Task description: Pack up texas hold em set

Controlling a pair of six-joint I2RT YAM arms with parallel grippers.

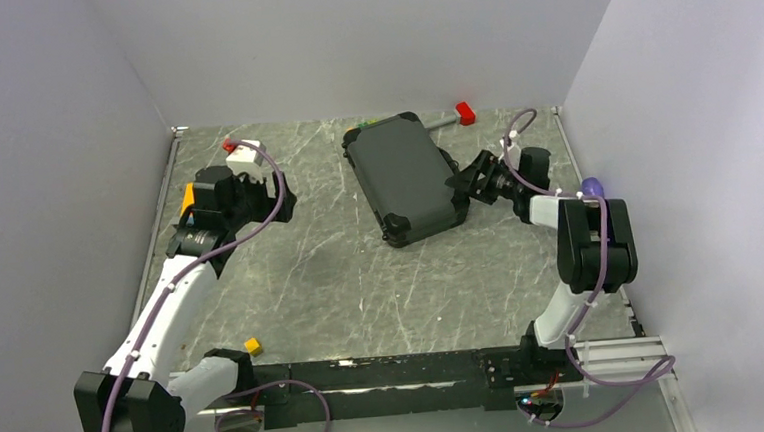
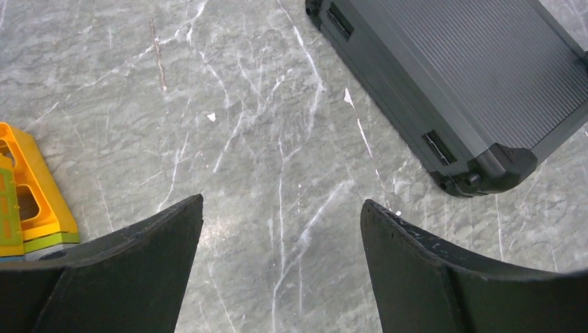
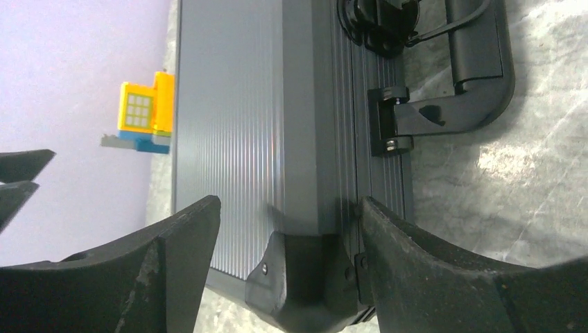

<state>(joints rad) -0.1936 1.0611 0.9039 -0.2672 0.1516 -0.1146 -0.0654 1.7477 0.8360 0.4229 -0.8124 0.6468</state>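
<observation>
Black ribbed briefcase is shut and lying flat on the grey marble worktop, centre-back, skewed to the walls. No chips, cards or markers outside it in any view.

Your right fingers are at the case's right edge, low and side-on. In the right wrist view they are spread wide with a reinforced corner of the briefcase sitting between them. You can't tell from this whether either finger touches it. The handle lies just beyond that corner, flat against the worktop.

Your left fingers hang over the left half of the worktop, well apart from the case. In the left wrist view they are spread too, nothing between them but bare marble. The briefcase shows at upper right there, an orange-yellow block at the left edge.

Other bits:
- small yellow cube, near edge by the left arm's base
- red block at the back wall, behind the case
- purple cylinder by the right wall, behind the right arm
</observation>
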